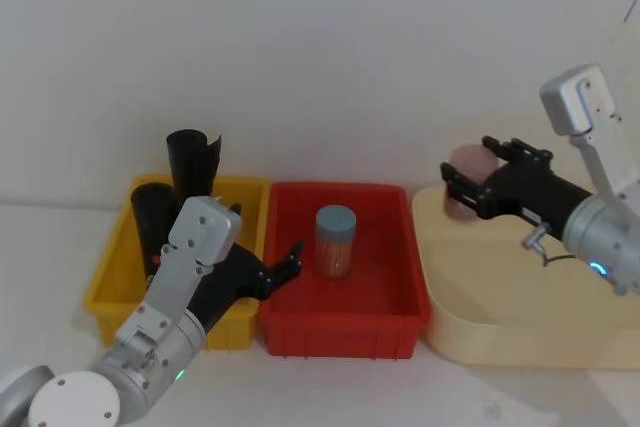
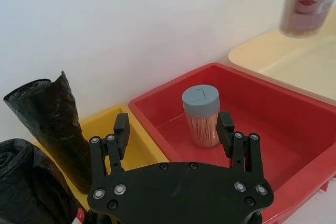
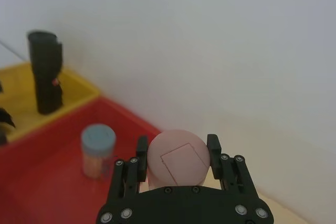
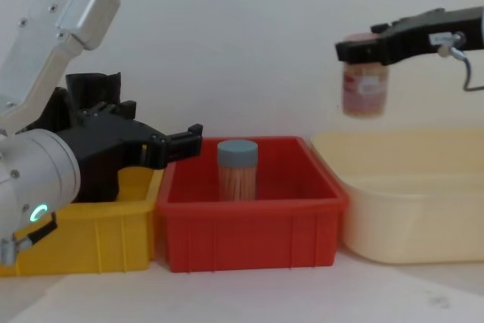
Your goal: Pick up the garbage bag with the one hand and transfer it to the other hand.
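Bright, soft light fills every view. The white wall (image 4: 227, 35) behind the red bin (image 4: 249, 225) looks evenly lit. Faint shadows lie under it. Right of it, the pink jar (image 2: 306, 6) looks blurry.

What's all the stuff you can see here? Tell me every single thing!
garbage bag: one, black with a bit of red label, standing in the yellow bin, near side
black roll: one, black, at the back of the yellow bin
yellow bin: one, yellow, left
red bin: one, red, middle
grey-lidded jar: one, thin sticks inside, standing in the red bin
cream tub: one, cream, right
pink-lidded jar: one, held up above the cream tub
left gripper: one, black, open, where the yellow and red bins meet
right gripper: one, black, shut on the pink-lidded jar
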